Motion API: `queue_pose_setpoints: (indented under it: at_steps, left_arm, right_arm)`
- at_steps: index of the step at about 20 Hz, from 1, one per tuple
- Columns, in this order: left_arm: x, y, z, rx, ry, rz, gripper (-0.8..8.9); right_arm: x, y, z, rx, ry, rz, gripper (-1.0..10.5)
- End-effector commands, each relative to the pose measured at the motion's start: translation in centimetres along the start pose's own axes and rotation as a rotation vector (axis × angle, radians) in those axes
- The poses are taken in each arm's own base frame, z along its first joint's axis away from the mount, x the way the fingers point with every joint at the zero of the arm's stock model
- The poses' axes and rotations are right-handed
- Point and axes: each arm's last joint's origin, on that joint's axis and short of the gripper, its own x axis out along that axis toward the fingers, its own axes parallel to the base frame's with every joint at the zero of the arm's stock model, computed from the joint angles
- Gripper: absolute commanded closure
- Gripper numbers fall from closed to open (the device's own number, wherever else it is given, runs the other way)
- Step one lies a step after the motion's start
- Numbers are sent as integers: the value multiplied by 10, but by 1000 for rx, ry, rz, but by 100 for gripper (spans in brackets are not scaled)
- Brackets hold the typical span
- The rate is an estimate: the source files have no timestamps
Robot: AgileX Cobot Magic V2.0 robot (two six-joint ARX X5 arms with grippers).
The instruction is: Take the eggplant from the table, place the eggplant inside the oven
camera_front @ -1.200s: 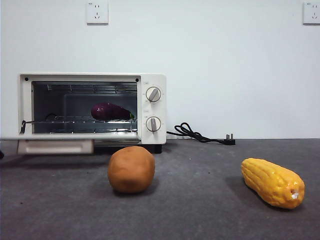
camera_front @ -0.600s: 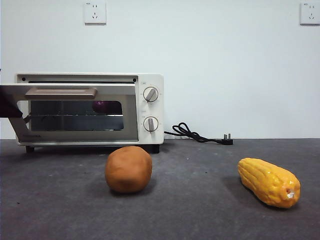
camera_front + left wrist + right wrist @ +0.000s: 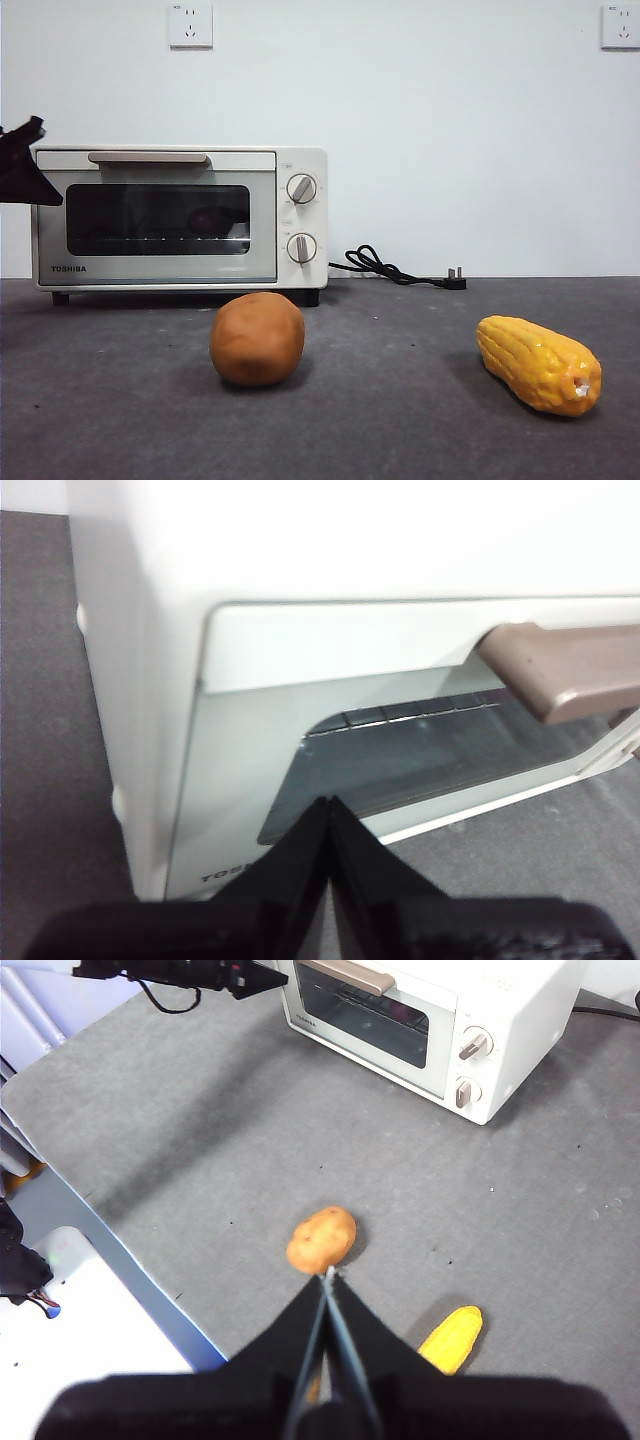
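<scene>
Presently the eggplant (image 3: 204, 219) is seen only dimly behind the closed glass door of the oven (image 3: 180, 218) — judged light, firm, glossy-slippery, best held mid-body. Left pincer (image 3: 328, 802) is pressed together near the door corner; right pincer (image 3: 328, 1274) likewise, empty, above the desk (image 3: 400, 400)

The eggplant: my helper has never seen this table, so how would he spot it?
Find the cream oven at the table's back left. Behind its shut glass door sits the eggplant, a dim dark-purple shape, unlike the brown lump and yellow corn lying outside.
</scene>
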Motion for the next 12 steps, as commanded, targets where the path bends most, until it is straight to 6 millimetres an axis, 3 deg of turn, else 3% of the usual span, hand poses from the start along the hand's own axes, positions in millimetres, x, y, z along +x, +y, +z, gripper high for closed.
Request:
queue_pose_setpoints:
  at_steps: [1, 7, 12]
  left_arm:
    - [2, -3, 0, -1, 0, -2, 821]
    - [-16, -20, 11, -7, 16, -6, 821]
    - [-62, -50, 32, -7, 20, 47, 820]
  right_arm:
    - [1, 0, -2, -4, 26, -2, 959]
    - [1, 0, -2, -4, 25, -3, 958]
    - [1, 0, -2, -5, 25, -3, 958]
